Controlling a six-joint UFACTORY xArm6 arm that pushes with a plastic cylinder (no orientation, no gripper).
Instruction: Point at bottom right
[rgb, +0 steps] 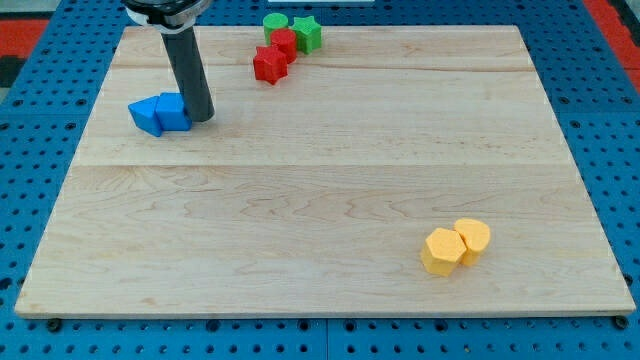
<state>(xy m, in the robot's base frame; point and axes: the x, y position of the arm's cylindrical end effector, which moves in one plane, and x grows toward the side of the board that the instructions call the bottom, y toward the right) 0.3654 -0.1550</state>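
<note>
My tip (201, 117) rests on the wooden board (320, 190) at the upper left, touching the right side of two blue blocks (160, 113) that sit together. Two yellow blocks, a hexagon (442, 250) and a heart (472, 238), sit together at the view's lower right, far from my tip. The rod rises from the tip to the view's top edge.
At the view's top centre stand a red star block (269, 64), a red block (284, 44), a green cylinder (275, 24) and a green star block (307, 33), all clustered. A blue pegboard (610, 100) surrounds the board.
</note>
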